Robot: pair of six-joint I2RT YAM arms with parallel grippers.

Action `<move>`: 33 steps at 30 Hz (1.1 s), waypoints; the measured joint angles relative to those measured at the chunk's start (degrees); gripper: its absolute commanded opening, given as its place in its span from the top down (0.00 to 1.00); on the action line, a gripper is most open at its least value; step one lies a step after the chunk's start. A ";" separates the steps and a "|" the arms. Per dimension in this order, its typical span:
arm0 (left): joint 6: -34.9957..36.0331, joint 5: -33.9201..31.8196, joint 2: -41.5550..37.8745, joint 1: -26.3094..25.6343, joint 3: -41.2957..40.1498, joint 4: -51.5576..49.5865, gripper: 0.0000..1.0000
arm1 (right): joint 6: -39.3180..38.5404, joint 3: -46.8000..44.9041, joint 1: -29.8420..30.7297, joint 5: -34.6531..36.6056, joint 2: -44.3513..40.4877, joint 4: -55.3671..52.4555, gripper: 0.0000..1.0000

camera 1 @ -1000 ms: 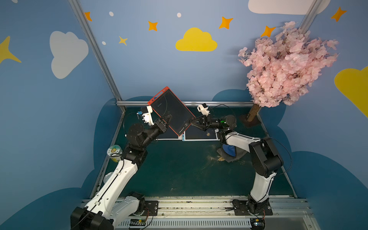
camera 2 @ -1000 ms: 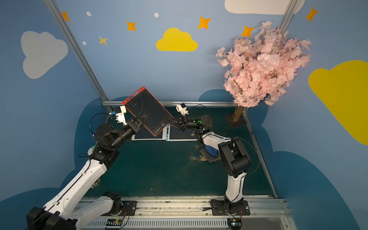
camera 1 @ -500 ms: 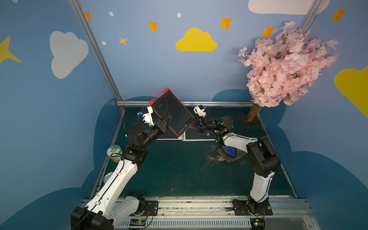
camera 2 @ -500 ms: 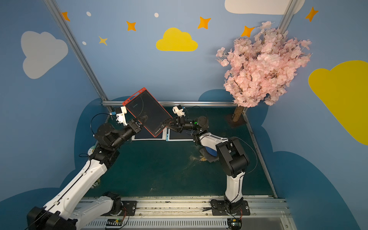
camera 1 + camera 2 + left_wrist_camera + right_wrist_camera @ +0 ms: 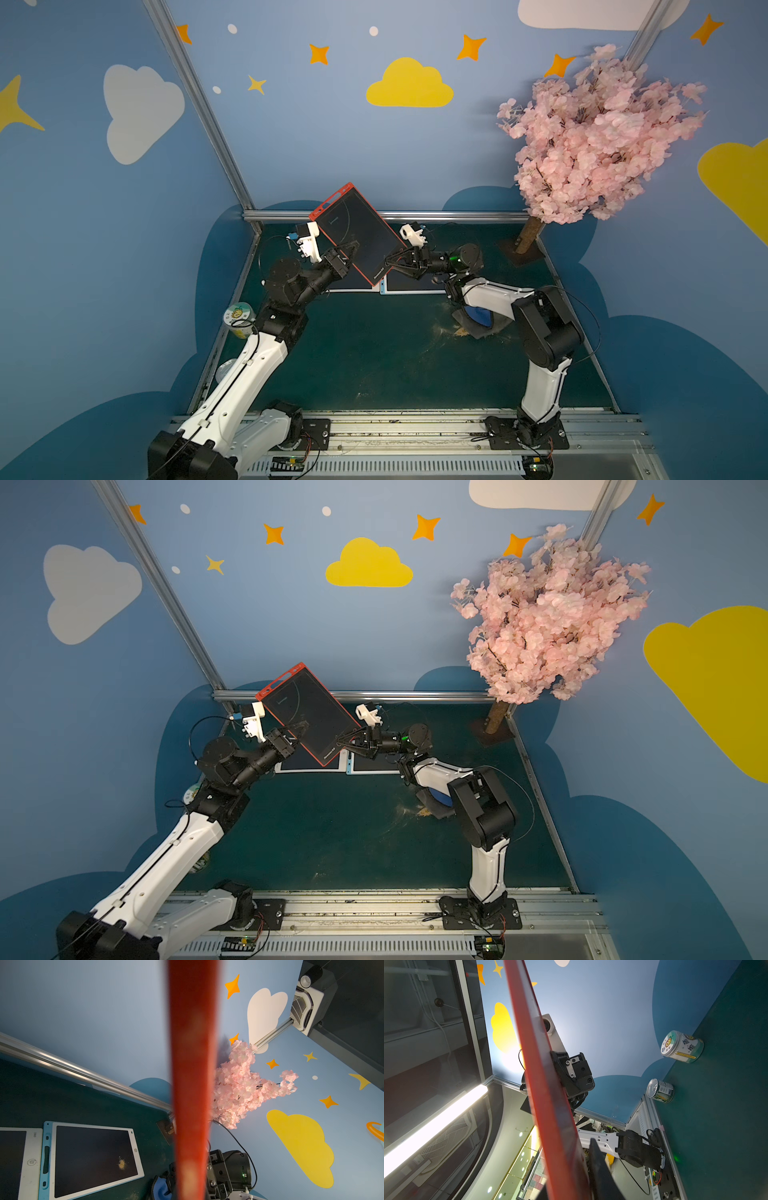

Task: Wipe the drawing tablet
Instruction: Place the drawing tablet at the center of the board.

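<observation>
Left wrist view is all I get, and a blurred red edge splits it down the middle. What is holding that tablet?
Observer: The left gripper is shut on one long edge of the red tablet, holding it tilted above the table.
Operator: And the right arm?
Observer: The right gripper straddles its lower short edge; clamped or not, I cannot tell.
Operator: Anything on the screen?
Observer: A faint arc near its upper end, in both top views.

Red tablet (image 5: 193,1084) — its edge a blur up close; blue cloth (image 5: 478,319) half hidden under right arm (image 5: 494,293).
</observation>
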 measured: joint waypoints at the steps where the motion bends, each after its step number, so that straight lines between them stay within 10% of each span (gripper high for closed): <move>1: -0.02 -0.04 0.00 0.00 0.00 -0.11 0.97 | -0.15 0.00 0.00 0.00 0.04 0.11 0.89; 7: -1.73 -0.37 0.04 0.37 -0.07 -1.22 0.95 | -1.68 0.02 -0.02 0.33 0.04 1.99 1.00; 14: -0.37 -0.44 0.15 0.48 -0.22 -2.16 0.61 | -1.20 0.02 -0.15 0.31 -0.02 1.90 1.00; 33: 6.25 -5.81 -9.03 2.08 -1.60 -14.01 0.72 | -8.70 -0.15 -5.16 -2.29 -2.54 -11.34 1.00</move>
